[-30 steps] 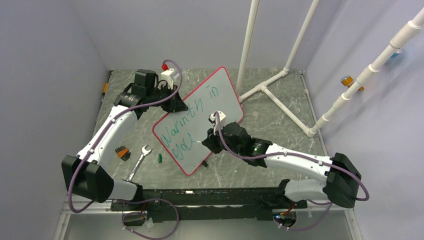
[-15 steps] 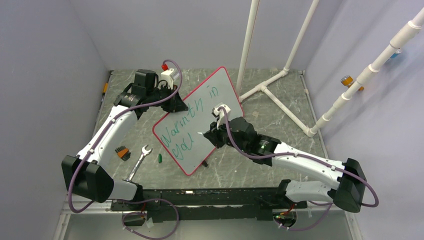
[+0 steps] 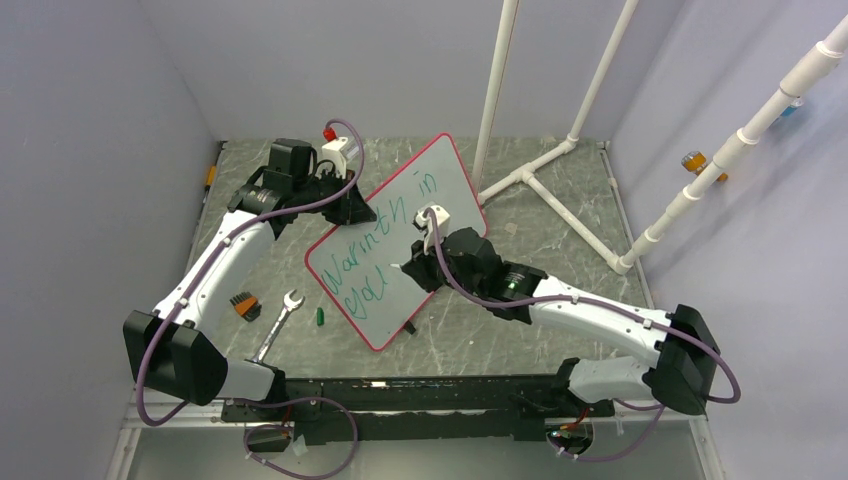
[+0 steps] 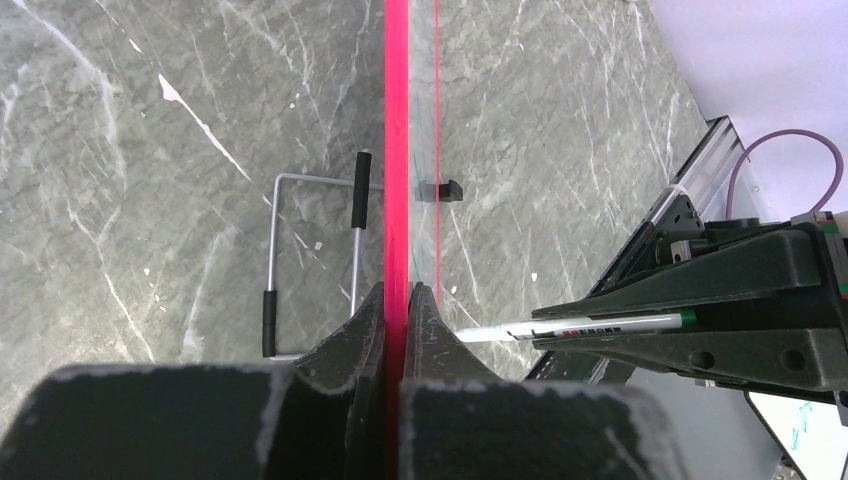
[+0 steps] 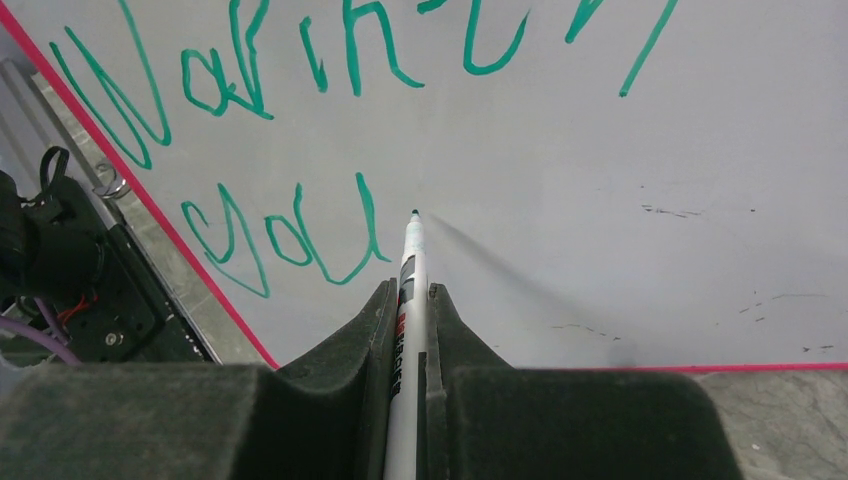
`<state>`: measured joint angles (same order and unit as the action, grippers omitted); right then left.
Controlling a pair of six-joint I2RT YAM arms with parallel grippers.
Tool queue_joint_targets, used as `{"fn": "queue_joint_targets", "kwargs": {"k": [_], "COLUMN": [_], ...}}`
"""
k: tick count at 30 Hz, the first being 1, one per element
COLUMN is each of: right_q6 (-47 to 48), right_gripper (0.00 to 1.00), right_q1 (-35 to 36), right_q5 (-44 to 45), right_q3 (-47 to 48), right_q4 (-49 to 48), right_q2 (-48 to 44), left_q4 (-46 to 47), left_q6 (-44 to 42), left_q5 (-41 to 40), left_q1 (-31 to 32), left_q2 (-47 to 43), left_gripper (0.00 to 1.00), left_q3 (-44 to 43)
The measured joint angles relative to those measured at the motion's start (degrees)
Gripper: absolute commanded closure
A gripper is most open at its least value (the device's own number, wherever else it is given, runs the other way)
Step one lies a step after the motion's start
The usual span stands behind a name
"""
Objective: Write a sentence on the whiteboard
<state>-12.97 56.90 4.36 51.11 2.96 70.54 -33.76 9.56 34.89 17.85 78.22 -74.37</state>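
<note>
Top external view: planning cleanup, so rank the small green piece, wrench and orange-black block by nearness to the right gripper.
From the right gripper:
1. small green piece, just left of the whiteboard
2. wrench, farther left
3. orange-black block, leftmost

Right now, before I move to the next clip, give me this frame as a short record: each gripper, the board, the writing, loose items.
left gripper: shut on the red rim of the whiteboard
right gripper: shut on a marker
marker tip: at the board just right of "you"; contact not certain
sentence: green, "Warmth in" above, "you" below
loose items: wrench and green cap, left of the board
</note>
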Motion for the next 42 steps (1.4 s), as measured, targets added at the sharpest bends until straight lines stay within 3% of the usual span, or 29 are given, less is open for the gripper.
{"fn": "queue_joint_targets", "kwargs": {"k": [28,42], "right_q6": [-0.1,-2.3], "right_gripper": [1.0,1.0], "right_q1": [-1.6,-1.7], "right_q5": [-1.9,-2.1], "right_q3": [0.3,-8.0], "right_q4": [-2.6,-3.4], "right_q2": [2.0,-0.2], "left_q4": [0.0,0.0], "left_q6": [0.0,0.0], "left_q5": [0.0,-0.2], "left_q1": [0.0,0.0], "left_q2": [0.0,0.0], "left_gripper": [1.0,1.0], "left_q3": [0.0,0.0]}}
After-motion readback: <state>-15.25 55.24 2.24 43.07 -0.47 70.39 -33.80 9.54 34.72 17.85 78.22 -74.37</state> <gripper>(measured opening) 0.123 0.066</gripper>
